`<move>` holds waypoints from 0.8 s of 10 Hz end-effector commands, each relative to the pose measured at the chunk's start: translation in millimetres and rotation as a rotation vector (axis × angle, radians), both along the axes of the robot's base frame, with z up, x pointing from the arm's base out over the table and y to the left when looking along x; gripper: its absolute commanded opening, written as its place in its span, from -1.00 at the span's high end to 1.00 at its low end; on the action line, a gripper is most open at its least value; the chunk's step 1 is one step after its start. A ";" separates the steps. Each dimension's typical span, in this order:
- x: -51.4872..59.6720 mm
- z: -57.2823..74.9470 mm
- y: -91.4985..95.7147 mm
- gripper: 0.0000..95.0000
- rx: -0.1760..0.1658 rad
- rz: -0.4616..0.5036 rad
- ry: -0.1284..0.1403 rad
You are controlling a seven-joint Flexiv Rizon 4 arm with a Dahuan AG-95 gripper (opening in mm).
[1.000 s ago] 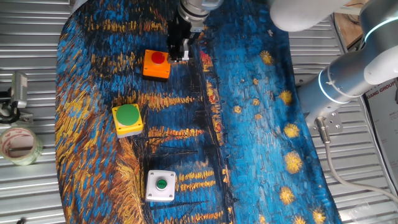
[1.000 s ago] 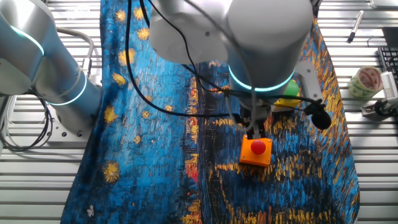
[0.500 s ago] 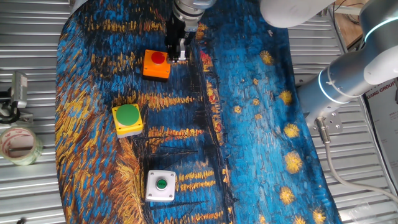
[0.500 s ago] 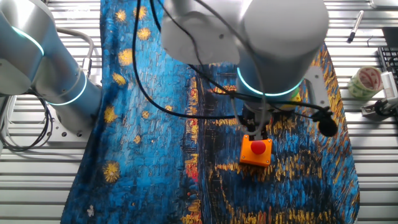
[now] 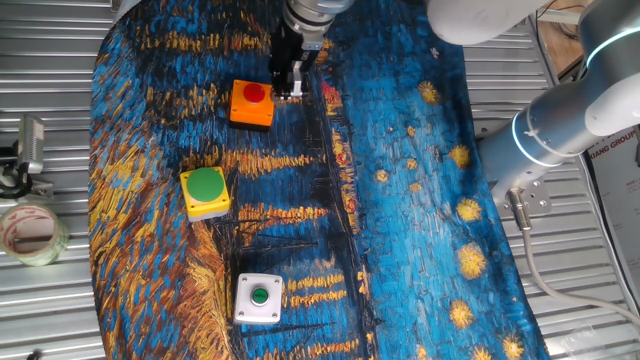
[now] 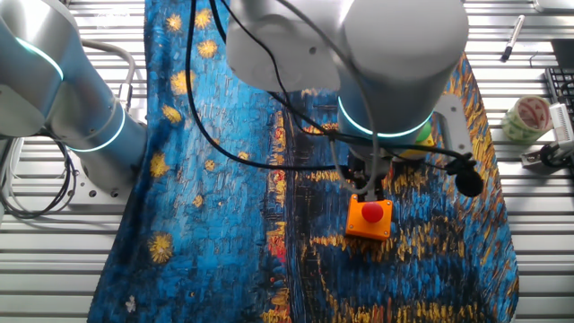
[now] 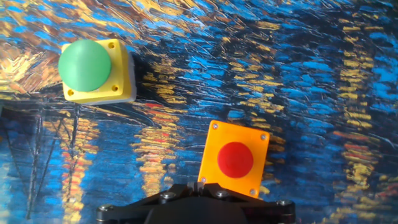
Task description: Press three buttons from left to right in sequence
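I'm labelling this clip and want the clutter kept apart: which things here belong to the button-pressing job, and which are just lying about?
Job:
- orange box with red button
- yellow box with large green button
- white box with small green button
- gripper, beside the orange box

Lying about:
- tape roll
- metal clip
- pen
- painted cloth, under the boxes

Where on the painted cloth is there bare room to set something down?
The blue starry stretch of the painted cloth beside the yellow box with large green button and white box with small green button is bare. It's crowded where the gripper nears the orange box with red button.
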State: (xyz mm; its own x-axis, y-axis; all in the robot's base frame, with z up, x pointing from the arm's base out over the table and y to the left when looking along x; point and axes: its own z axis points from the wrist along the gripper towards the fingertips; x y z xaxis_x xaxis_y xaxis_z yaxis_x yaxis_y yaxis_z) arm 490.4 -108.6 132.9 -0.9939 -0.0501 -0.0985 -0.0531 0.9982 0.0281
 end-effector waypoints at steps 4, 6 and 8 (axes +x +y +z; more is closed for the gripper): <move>1.0 -1.8 -0.1 1.00 0.009 0.001 0.006; 2.7 -5.0 -1.7 1.00 0.013 0.005 -0.001; 4.5 -4.7 -3.9 1.00 0.019 0.009 0.001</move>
State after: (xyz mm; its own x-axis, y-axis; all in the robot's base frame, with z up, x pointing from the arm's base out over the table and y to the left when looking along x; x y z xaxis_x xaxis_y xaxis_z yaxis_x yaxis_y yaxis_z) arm 495.6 -113.5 129.2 -0.9934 -0.0570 -0.0998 -0.0621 0.9969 0.0483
